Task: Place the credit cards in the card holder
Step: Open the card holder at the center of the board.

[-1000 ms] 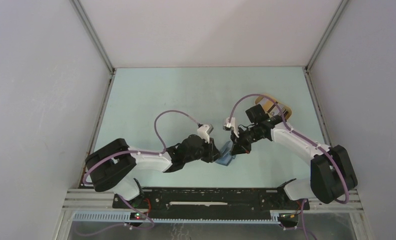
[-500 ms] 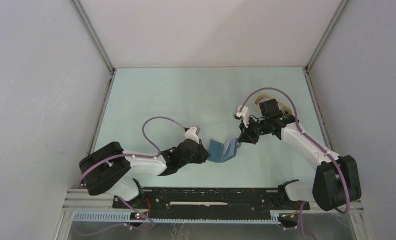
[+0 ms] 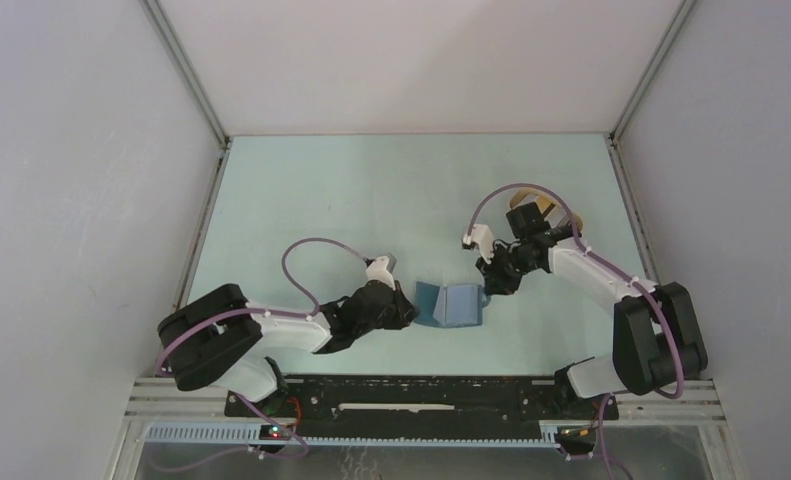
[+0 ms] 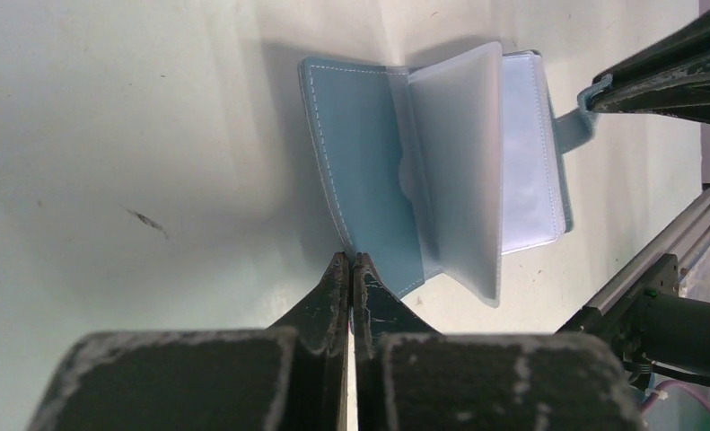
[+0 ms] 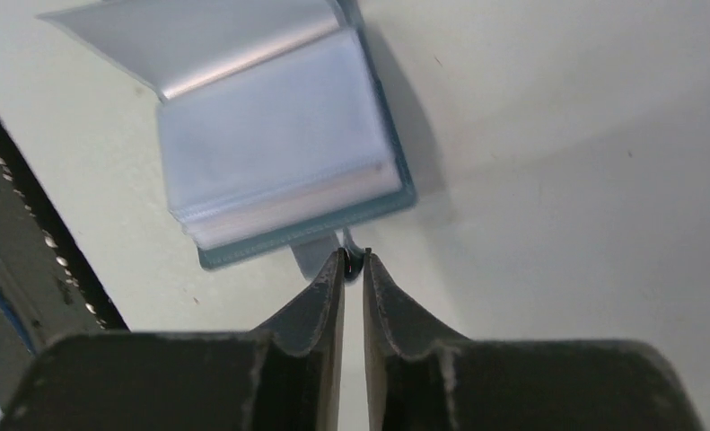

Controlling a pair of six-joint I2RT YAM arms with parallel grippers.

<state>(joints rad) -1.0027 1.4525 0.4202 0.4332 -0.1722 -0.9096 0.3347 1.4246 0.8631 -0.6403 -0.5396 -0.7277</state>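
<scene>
- Jaws first, from the top external view: the left gripper (image 3: 408, 312) is pressed together at the left flap of the card holder (image 3: 451, 305). The right gripper (image 3: 486, 285) meets its right edge. The holder lies spread open on the table (image 3: 371, 200), between the two arms. A tan tray (image 3: 543, 205) shows partly behind the right arm.
- Left wrist view: the fingers meet with no gap, pinching the near corner of the teal cover (image 4: 369, 171). That cover tilts up, casting a shadow. Clear pockets (image 4: 459, 162) fan upward. A right finger (image 4: 656, 85) touches the snap tab (image 4: 574, 126).
- Right wrist view: the jaws stand only a thin slit apart, with the tab's end between their tips. The pocket stack (image 5: 270, 153) lies just beyond.
</scene>
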